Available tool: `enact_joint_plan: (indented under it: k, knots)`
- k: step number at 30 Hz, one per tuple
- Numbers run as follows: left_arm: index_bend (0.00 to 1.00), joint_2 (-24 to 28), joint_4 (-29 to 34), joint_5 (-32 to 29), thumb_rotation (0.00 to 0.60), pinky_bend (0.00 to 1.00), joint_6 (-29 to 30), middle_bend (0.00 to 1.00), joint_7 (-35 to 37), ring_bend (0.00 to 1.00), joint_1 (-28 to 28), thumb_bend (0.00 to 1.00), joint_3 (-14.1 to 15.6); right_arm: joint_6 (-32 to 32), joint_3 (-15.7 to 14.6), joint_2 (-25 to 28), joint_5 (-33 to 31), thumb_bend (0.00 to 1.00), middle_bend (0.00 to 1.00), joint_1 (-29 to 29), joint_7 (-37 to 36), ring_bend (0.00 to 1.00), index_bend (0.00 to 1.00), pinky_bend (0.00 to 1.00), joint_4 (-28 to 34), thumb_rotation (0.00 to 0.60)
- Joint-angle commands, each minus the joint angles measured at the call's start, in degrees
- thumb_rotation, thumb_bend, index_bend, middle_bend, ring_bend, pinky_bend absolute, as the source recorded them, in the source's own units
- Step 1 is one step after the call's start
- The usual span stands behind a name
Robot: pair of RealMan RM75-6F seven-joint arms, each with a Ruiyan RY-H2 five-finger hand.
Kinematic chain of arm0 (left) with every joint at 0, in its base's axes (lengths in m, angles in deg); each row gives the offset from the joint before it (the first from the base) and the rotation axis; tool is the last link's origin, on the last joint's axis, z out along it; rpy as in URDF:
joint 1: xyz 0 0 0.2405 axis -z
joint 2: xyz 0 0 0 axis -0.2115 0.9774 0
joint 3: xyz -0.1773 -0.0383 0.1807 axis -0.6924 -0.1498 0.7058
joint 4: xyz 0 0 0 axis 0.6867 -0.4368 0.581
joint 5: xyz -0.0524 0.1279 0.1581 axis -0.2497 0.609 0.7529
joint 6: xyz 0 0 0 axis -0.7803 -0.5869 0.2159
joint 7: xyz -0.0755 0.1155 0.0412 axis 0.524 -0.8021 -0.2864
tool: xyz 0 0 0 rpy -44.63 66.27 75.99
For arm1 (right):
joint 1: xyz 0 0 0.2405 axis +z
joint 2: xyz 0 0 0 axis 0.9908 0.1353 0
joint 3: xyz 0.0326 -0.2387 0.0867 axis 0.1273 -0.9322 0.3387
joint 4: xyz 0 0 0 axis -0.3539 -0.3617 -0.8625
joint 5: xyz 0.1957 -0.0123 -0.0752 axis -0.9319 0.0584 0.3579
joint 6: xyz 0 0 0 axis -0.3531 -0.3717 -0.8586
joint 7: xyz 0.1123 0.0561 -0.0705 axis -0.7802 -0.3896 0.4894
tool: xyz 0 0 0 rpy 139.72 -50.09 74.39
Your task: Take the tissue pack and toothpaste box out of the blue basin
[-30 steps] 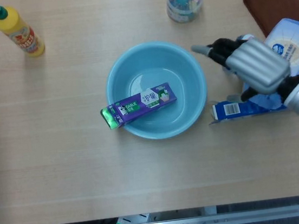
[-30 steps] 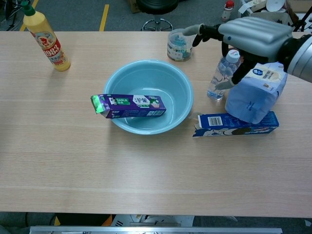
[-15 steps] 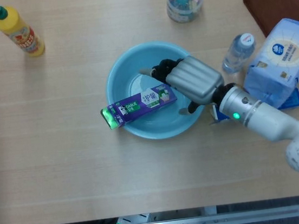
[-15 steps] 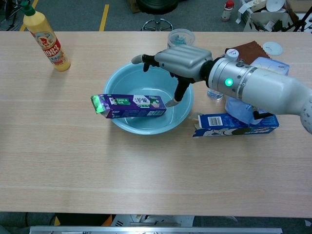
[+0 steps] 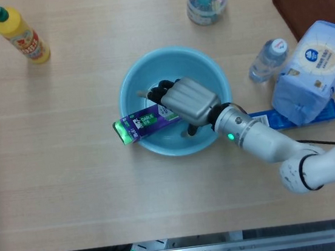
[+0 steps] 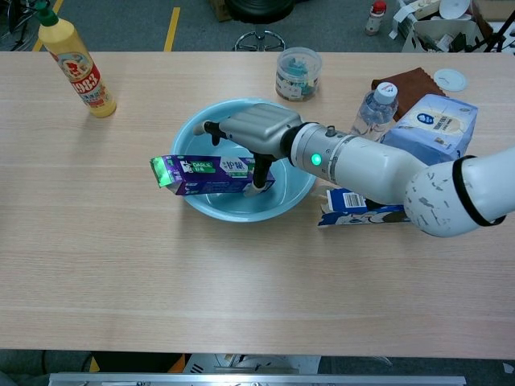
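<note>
Fingers (image 6: 211, 128) of the right hand (image 5: 184, 101) were spread over the toothpaste box (image 5: 148, 120), which lay across the blue basin (image 5: 210, 71); whether they gripped it could not be told.

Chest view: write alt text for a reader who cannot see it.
The right hand reaches into the blue basin, over a purple toothpaste box that juts past the rim. The tissue pack is already out, at the right on the table.

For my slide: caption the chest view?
Right hand reaching over the toothpaste box in the blue basin.
</note>
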Motion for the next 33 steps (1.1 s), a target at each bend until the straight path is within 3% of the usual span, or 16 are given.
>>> enact_joint_plan:
  k: [1, 16, 25, 33]
  knots:
    - [0.11, 0.06, -0.22, -0.25, 0.6, 0.27, 0.01, 0.25, 0.22, 0.17, -0.16, 0.25, 0.02, 0.1, -0.05, -1.14, -0.86, 0.0, 0.25, 0.86, -0.27, 0.19, 0.1, 0.43, -1.51, 0.6]
    - [0.11, 0.19, -0.79, -0.37, 0.6, 0.27, 0.04, 0.25, 1.05, 0.17, -0.54, 0.25, -0.01, 0.36, -0.17, -6.47, -4.35, 0.02, 0.32, 4.43, -0.35, 0.26, 0.19, 0.44, -7.15, 0.6]
    - [0.11, 0.42, -1.21, -0.07, 0.6, 0.27, 0.14, 0.25, 2.42, 0.17, -0.95, 0.25, 0.21, -2.19, -0.63, -9.8, -3.76, 0.24, 0.49, 5.04, 0.46, 0.49, 0.5, 0.68, -10.0, 0.6]
    - [0.11, 0.61, -1.42, 0.13, 0.6, 0.27, 0.26, 0.25, 3.18, 0.17, -1.18, 0.25, 0.27, -3.3, 0.07, -8.81, 0.03, 0.27, 0.56, 3.58, -2.69, 0.59, 0.58, 0.78, -9.18, 0.6]
